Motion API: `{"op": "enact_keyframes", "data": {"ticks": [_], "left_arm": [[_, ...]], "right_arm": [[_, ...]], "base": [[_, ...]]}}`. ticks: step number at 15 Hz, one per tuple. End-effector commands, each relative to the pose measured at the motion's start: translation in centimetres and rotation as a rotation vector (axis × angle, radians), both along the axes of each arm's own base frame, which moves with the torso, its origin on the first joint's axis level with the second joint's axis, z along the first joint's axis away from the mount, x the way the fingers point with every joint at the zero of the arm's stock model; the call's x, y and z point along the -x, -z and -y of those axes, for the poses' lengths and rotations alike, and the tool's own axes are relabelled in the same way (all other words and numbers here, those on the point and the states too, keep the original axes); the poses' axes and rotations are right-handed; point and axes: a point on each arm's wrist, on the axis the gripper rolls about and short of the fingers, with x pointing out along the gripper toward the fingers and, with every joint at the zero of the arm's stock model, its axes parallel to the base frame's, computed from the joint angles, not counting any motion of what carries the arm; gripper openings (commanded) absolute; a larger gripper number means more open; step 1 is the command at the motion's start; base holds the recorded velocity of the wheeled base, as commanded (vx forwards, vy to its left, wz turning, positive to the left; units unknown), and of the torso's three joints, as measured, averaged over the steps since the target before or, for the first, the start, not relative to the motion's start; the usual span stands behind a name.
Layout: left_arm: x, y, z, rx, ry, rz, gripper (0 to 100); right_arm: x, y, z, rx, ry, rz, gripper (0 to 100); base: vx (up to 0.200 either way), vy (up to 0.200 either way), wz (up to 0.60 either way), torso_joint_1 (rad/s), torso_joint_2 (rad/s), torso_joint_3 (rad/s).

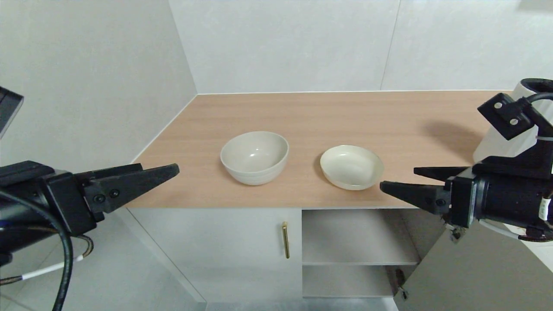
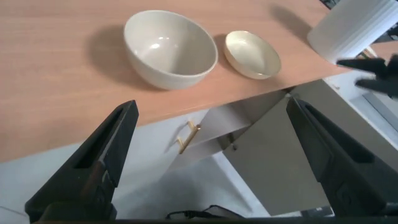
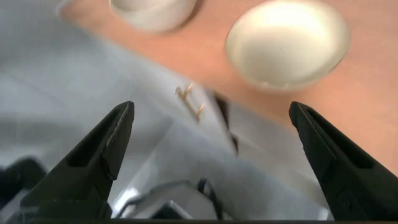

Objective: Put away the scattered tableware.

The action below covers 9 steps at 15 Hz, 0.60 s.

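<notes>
Black-fingered left gripper [image 2: 211,104] and right gripper [image 3: 211,106] both gape wide — gripping and touching nothing.

On the countertop [image 1: 345,116], the deep bowl [image 1: 254,157] sits left of the shallow bowl [image 1: 351,166], apart. Below, the closed cabinet door [image 1: 224,250] lies left of 2 open shelves [image 1: 358,262].

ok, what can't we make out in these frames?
- White container: head view, cut off by the right edge, partly behind the right arm.
- Deep bowl: right wrist view, cut by the top edge, blurred.
- Behind the closed cabinet door: head view, contents hidden by the door.
</notes>
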Motion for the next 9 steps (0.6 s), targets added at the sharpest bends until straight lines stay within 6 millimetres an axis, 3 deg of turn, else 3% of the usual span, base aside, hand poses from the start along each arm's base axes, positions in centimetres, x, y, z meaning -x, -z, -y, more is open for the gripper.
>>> {"op": "enact_keyframes", "data": {"ticks": [1, 3, 4, 7, 9], "left_arm": [[-1.9, -0.5, 0.6, -0.003, -0.007, -0.013, 100], [-3.2, -0.9, 0.8, -0.008, -0.036, -0.018, 100], [-5.0, -1.9, 1.1, -0.015, -0.092, -0.018, 100], [-7.4, -2.4, 1.6, -0.073, -0.164, -0.14, 100], [-10.4, -2.4, 2.4, -0.096, -0.257, -0.156, 100]], "right_arm": [[-1.3, 0.4, 0.0, 0.014, 0.032, -0.001, 100], [-2.6, -0.2, 0.2, 0.034, 0.06, 0.026, 100], [-4.3, -1.1, -0.3, 0.062, 0.094, -0.01, 100], [-5.0, -2.1, -0.5, 0.108, 0.168, -0.145, 100], [-6.5, -2.1, -1.2, 0.08, 0.319, -0.16, 100]], "base": [[0.0, 0.0, 0.0, 0.032, -0.08, -0.041], [0.0, 0.0, 0.0, 0.0, 0.0, 0.0], [0.0, 0.0, 0.0, 0.0, 0.0, 0.0], [0.0, 0.0, 0.0, 0.0, 0.0, 0.0], [0.0, 0.0, 0.0, 0.0, 0.0, 0.0]]}}
